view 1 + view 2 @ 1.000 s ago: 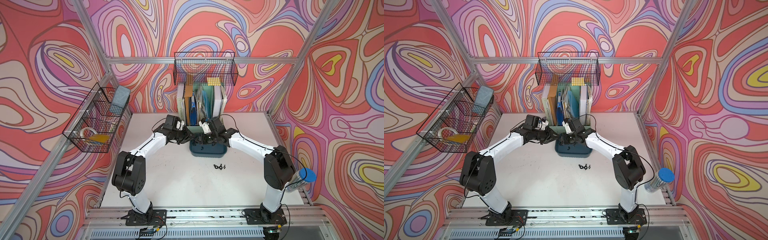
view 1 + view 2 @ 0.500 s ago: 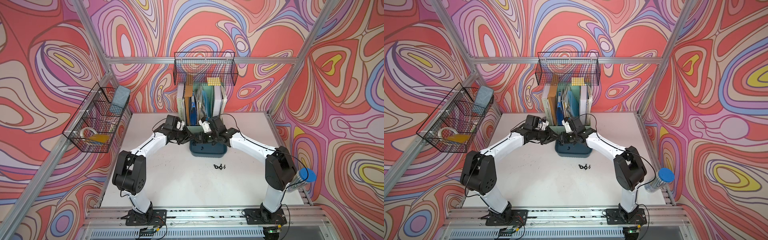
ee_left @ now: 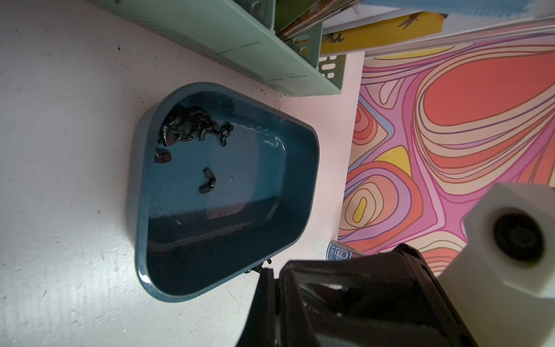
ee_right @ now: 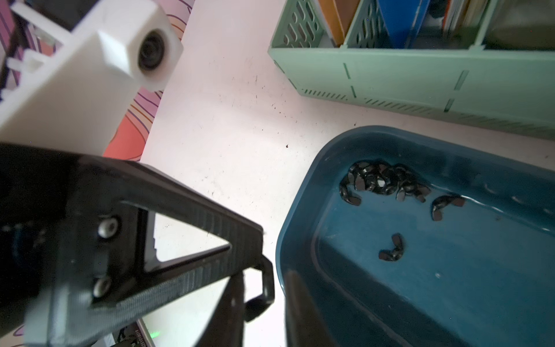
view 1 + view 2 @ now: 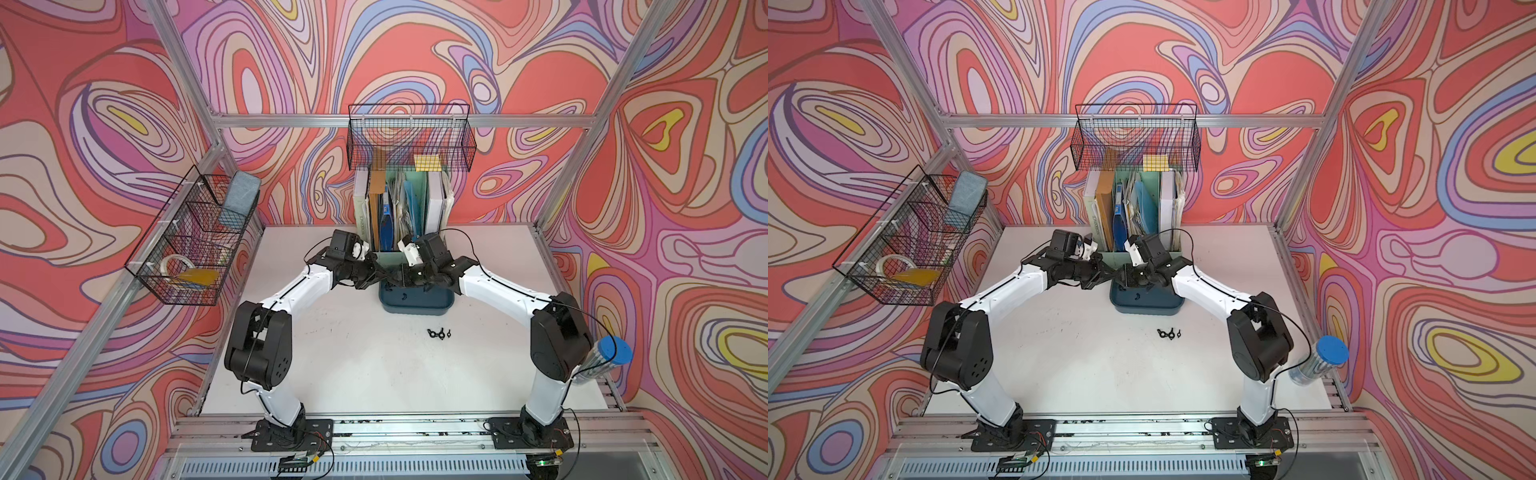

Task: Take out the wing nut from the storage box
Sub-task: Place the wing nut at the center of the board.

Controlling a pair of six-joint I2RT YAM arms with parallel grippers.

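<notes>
Bright even top views, bent edges, dimmer wrist views, glare in storage box (image 3: 240,156), blurred foreground

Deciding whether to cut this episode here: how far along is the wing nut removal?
Done: a few wing nuts already lie on the table in front of the storage box. In hand: the left gripper, shut, and the right gripper meet at the box's left rim; a held nut can't be confirmed. Left: a pile and loose nuts remain inside.

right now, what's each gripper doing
left gripper: shut, can't tell if it holds anything
right gripper: open
</notes>
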